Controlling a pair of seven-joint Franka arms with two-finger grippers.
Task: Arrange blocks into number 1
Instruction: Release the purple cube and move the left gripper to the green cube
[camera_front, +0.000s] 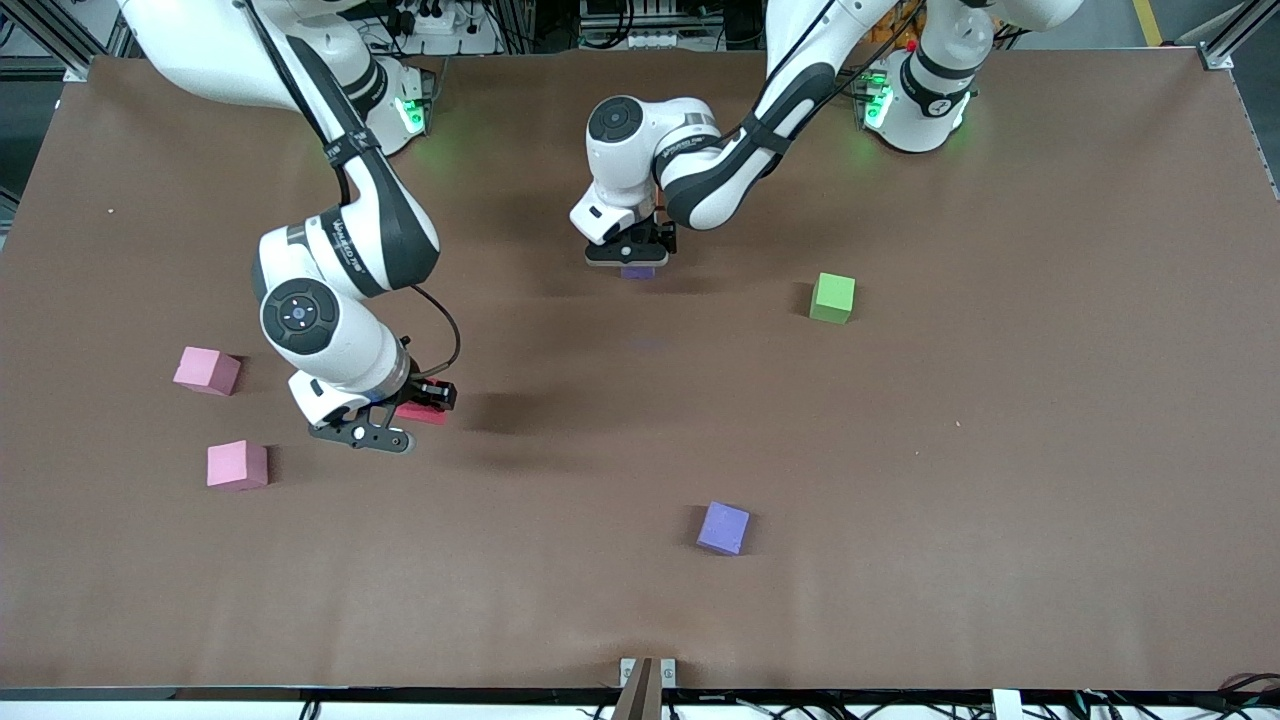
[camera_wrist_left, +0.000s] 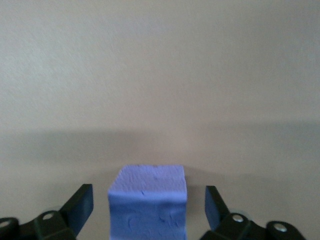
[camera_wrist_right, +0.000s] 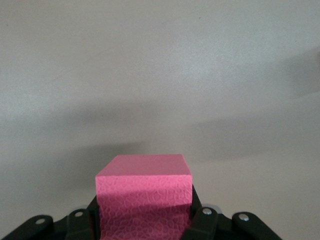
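Red block (camera_wrist_right: 144, 192), light squashy foam, is pinched on its side faces in my right gripper (camera_front: 385, 420); left gripper (camera_front: 628, 262) straddles blue block (camera_wrist_left: 148, 200), unclenched.

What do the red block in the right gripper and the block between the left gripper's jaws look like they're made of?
Both look like matte foam. The red block shows a pebbled, cell-like face with no shine, clamped in the right gripper. The blue-purple block has small dents and scuffs, sitting between the left gripper's open jaws.
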